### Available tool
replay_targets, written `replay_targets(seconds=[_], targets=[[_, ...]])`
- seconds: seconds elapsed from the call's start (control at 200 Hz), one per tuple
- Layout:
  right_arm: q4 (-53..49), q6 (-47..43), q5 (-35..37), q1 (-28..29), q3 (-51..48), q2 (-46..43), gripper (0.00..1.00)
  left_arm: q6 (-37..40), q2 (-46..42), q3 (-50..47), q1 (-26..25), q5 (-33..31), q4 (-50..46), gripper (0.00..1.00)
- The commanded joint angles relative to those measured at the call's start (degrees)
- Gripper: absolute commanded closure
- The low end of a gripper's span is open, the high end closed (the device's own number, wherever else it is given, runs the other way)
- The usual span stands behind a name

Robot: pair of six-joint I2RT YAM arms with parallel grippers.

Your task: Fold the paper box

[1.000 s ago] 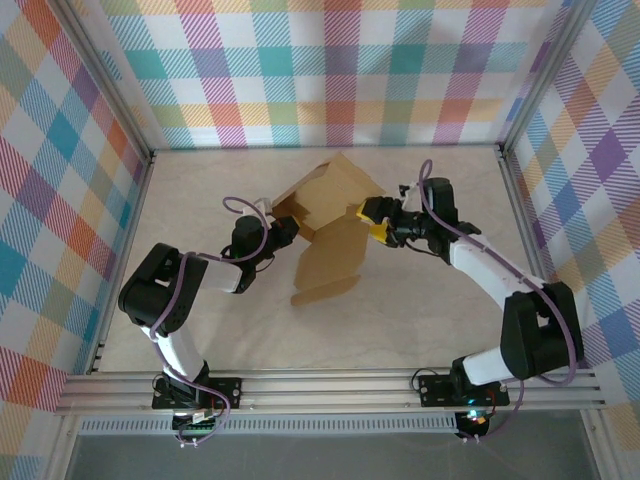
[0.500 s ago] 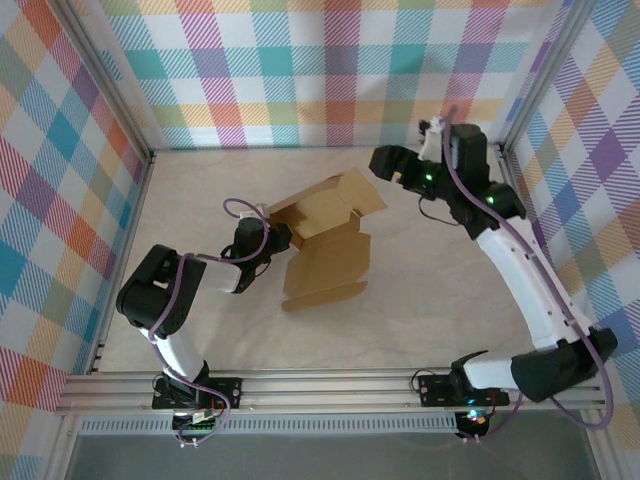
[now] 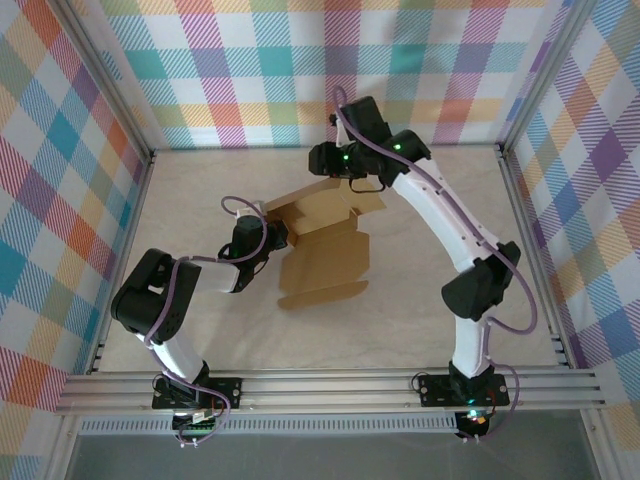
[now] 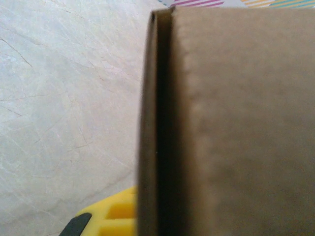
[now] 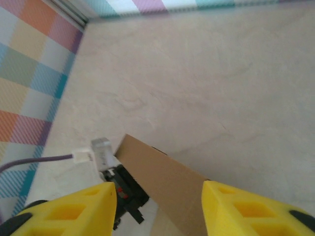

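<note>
Cardboard paper box | pinched in left fingers | just beyond parted right fingers

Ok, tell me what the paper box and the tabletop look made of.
The paper box: plain brown cardboard, matte, likely corrugated; the close-up edge shows a dark gap between layers and a faintly fibrous face. The tabletop: smooth pale beige surface with faint marble-like veining, possibly laminate or stone.

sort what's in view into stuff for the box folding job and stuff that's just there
For the job:
cardboard box
left gripper, shut on the box's edge
right gripper, open, close to the box

Just there:
table
plaid walls
metal frame
</note>
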Motion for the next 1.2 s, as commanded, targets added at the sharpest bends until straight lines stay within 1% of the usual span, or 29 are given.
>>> replay_targets(seconds=[0.0,0.085,0.19,0.24,0.33,0.535,0.595,0.69,0.805,0.855,1.005,1.14,1.195], targets=[[-5.6,0.6,1.1,0.2,2.1,0.6,0.53,-1.3,-1.8,0.4,-0.1,-0.1,1.5,1.00],[-6.4,1.3,0.7,0.2,1.6,1.6,0.58,-1.9,-1.5,0.1,-0.1,0.3,2.4,1.00],[-6.8,2.2,0.0,0.3,0.9,2.3,0.60,-2.0,-1.3,0.1,-0.1,0.5,2.6,1.00],[-6.9,2.7,-0.4,0.3,0.5,2.6,0.60,-2.0,-1.3,0.1,-0.1,0.6,2.6,1.00],[-6.7,3.4,-1.1,0.3,-0.5,2.9,0.56,-2.2,-1.3,0.1,-0.1,0.7,3.0,1.00],[-6.7,5.0,-2.0,0.7,-2.5,3.3,0.55,-2.8,-1.6,-0.3,-0.3,0.2,3.6,1.00],[-5.3,6.0,-3.1,1.1,-4.6,3.0,0.59,-2.8,-1.6,-0.2,-0.3,0.1,3.6,1.00],[-3.4,7.2,-4.0,2.1,-7.3,2.8,0.60,-2.9,-1.6,-0.2,-0.6,-0.2,3.6,1.00],[-2.5,7.8,-3.8,2.5,-8.4,2.5,0.63,-2.8,-1.8,-0.5,-0.7,-0.5,3.6,1.00],[-2.1,7.9,-3.0,2.6,-8.7,1.9,0.66,-2.5,-1.9,-0.6,-0.8,-0.7,3.5,1.00],[-1.8,8.0,-2.2,2.5,-8.0,1.0,0.78,-1.6,-2.1,-0.8,-1.0,-1.1,3.8,1.00],[-1.3,8.7,-2.3,2.5,-8.2,1.0,0.94,-0.2,-2.9,-1.3,-1.7,-3.0,3.9,1.00],[-0.7,9.2,-2.5,2.5,-8.8,0.7,0.95,0.2,-3.3,-1.5,-2.0,-3.7,3.9,1.00]])
